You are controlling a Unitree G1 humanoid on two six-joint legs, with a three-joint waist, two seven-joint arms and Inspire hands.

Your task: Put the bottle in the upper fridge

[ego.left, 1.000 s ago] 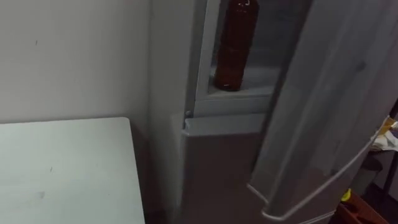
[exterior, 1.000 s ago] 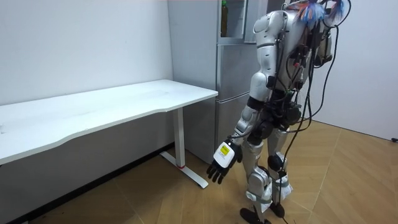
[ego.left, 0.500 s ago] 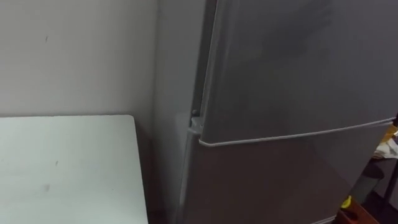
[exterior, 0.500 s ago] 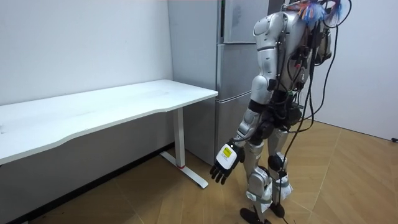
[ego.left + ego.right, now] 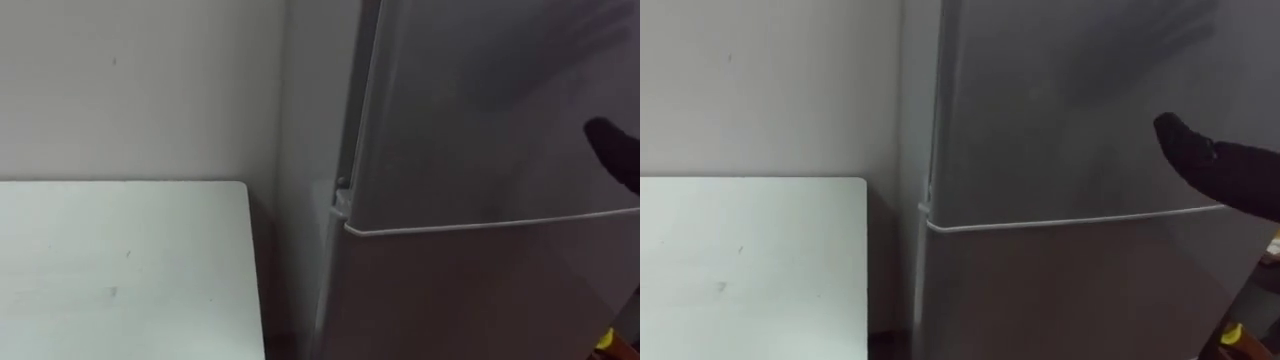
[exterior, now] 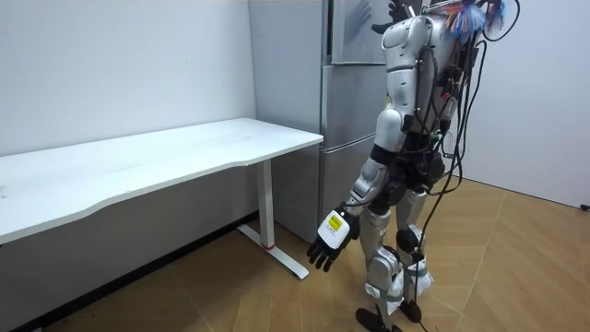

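Observation:
The grey fridge's upper door [image 5: 480,100] is almost closed above the lower door [image 5: 470,290], a thin pale seam between them. My right hand [image 5: 1212,167] comes in dark from the right and is held in front of the upper door, not touching it. In the room view it is raised high at the door [image 6: 391,11] with fingers spread. My left hand [image 6: 332,242] hangs open beside my thigh and holds nothing. I stand upright right in front of the fridge [image 6: 350,111].
A white table [image 5: 120,260] stands left of the fridge against the pale wall [image 5: 140,80], a narrow dark gap between them. In the room view the table [image 6: 138,161] runs along the wall over wooden floor [image 6: 516,267].
The upper door has swung almost shut, hiding the brown bottle that stood on the fridge shelf a second ago. My right hand is now raised before the nearly closed door. The camera has shifted slightly.

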